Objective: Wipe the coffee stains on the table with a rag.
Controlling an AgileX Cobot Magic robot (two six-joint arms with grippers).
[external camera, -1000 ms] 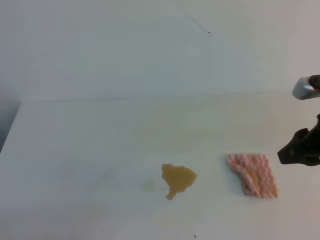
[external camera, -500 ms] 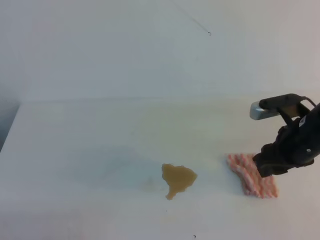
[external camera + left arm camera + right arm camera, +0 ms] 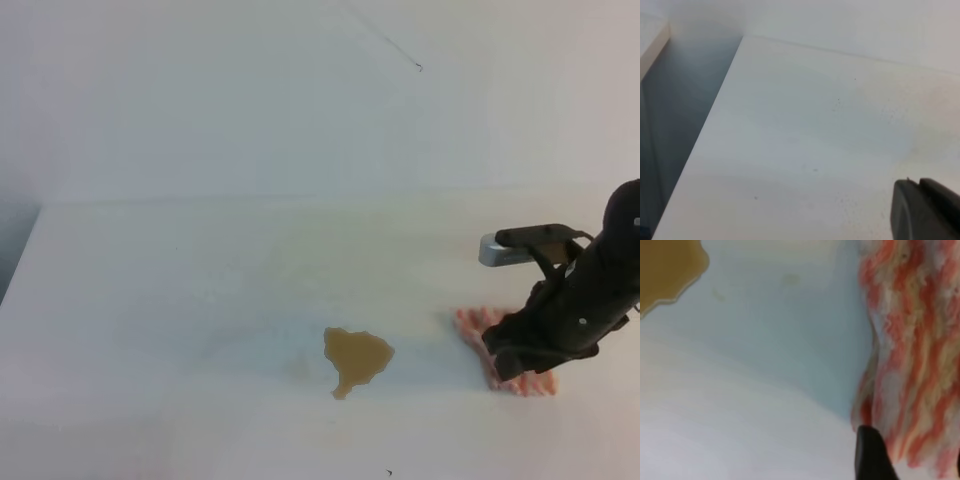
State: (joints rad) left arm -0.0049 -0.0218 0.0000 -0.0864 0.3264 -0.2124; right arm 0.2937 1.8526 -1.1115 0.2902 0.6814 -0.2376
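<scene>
The pink-and-white striped rag [image 3: 472,323] lies on the white table [image 3: 150,300] at the right front, largely covered by my right gripper [image 3: 512,362], which hangs low right over it. In the right wrist view the rag [image 3: 920,350] fills the right side; one dark fingertip [image 3: 869,455] stands at its left edge, the jaws spread and holding nothing. The light-brown coffee stain [image 3: 355,358] with its drip tail lies left of the rag, and a faint tan smudge [image 3: 297,370] lies beside it. The stain also shows in the right wrist view [image 3: 665,270]. My left gripper [image 3: 920,192] shows only in its wrist view, its fingers together.
The table's left edge [image 3: 705,135] drops to a dark gap beside a wall. The plain white wall [image 3: 300,100] rises behind the table's far edge. Faint yellowish streaks cross the tabletop's middle.
My right arm has come in from the right edge, moving left and down, and now covers most of the rag. The rag and the stain have not moved.
</scene>
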